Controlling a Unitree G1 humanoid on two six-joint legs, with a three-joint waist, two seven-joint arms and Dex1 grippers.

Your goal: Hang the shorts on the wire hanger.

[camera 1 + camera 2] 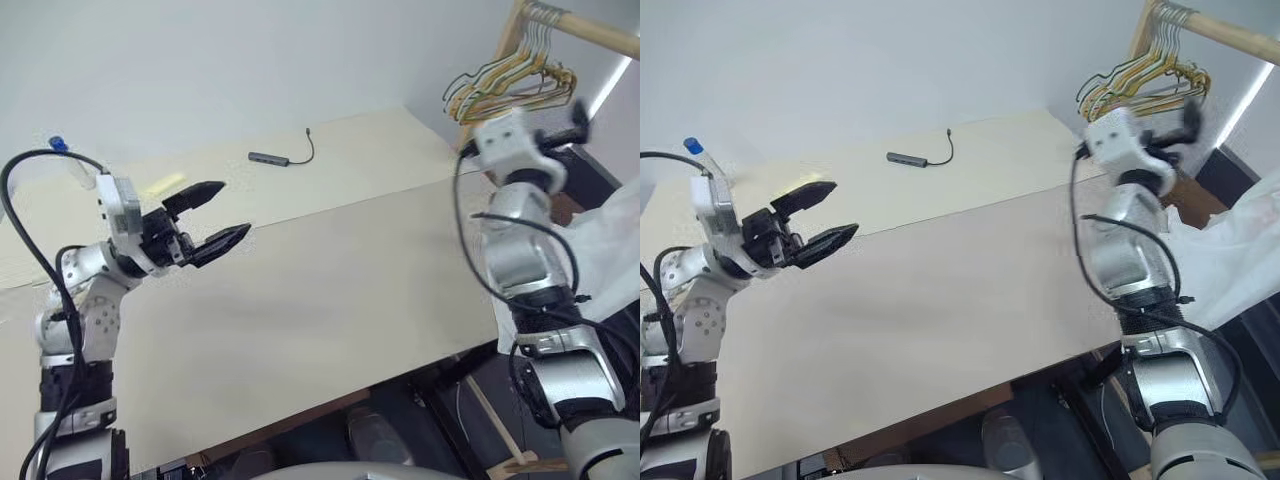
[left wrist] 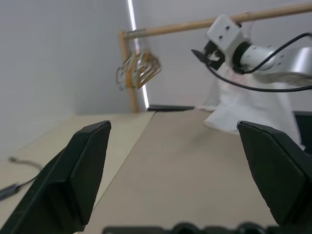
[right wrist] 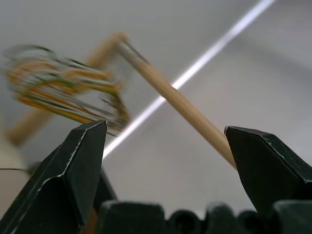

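The shorts are white cloth hanging past the table's right edge, just behind my right arm; the left wrist view shows them under the wooden rail. The wire hanger is in the bunch on the rail. My right gripper is raised toward a bunch of yellow and dark hangers, open, with nothing between its fingers. Over the left side of the table, my left gripper is open and empty, pointing across toward the right arm.
A wooden rail at the upper right carries the bunched hangers. On the beige table lie a grey USB hub with a cable and a yellow item. A blue-capped bottle stands at the far left.
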